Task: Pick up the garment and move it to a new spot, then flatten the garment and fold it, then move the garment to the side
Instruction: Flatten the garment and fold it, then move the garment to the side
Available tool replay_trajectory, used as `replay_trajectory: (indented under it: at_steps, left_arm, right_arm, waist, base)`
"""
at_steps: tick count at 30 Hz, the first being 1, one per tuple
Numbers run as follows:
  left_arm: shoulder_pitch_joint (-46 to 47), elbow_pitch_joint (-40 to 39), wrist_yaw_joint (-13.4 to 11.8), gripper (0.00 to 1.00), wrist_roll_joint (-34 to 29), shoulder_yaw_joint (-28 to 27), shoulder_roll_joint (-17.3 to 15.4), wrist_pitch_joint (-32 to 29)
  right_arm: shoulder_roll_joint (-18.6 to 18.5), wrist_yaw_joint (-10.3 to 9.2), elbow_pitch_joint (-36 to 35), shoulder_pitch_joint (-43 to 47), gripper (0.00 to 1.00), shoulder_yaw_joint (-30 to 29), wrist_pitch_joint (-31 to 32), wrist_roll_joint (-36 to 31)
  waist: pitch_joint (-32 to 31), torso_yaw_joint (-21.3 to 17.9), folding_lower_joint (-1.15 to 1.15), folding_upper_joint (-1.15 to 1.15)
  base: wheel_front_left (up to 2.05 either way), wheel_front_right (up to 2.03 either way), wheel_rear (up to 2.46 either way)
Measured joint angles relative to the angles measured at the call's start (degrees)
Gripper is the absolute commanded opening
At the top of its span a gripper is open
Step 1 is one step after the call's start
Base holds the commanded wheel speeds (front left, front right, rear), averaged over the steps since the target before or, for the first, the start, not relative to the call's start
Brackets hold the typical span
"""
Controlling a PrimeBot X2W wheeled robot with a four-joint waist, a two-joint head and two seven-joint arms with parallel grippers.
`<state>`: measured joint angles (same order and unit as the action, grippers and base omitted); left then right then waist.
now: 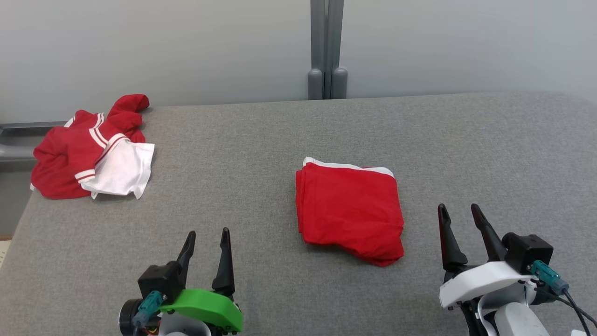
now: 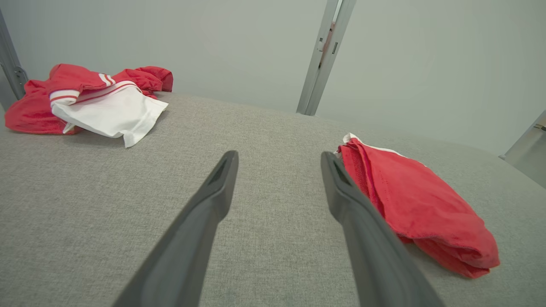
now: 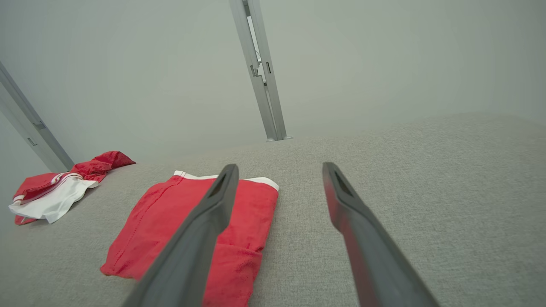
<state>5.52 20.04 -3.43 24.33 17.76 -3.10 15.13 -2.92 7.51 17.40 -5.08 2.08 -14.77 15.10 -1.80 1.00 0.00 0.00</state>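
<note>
Left gripper and right gripper, both spread, flank the folded garment, with crumpled clothes well apart, far left

Location: I classify this as a test lab or robot work cell. Beneath my left gripper lies a wide table covered in grey fabric. Ahead of it stand plain pale wall panels, joined by a grey metal post.

Bare surface lies open right of the folded garment and between it and the crumpled clothes at the far left corner, a wall closing the back
</note>
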Motion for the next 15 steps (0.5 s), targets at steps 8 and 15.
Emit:
replay_trajectory:
  at_steps: [8,15]
  left_arm:
    - [0.02,0.51,0.42,1.00,-0.42,-0.70,0.15,0.00]
    - [0.08,0.52,0.41,1.00,-0.76,-0.80,0.21,0.00]
  right_arm:
    - [0.08,0.00,-0.21,0.34,1.00,0.77,0.58,1.30]
    - [0.09,0.00,0.03,0.36,1.00,1.42,1.35,1.37]
  waist:
    - [0.23,0.20,0.00,0.00]
    - [0.44,0.23,0.00,0.00]
  base:
    - [0.00,0.00,0.00]
    - [0.00,0.00,0.00]
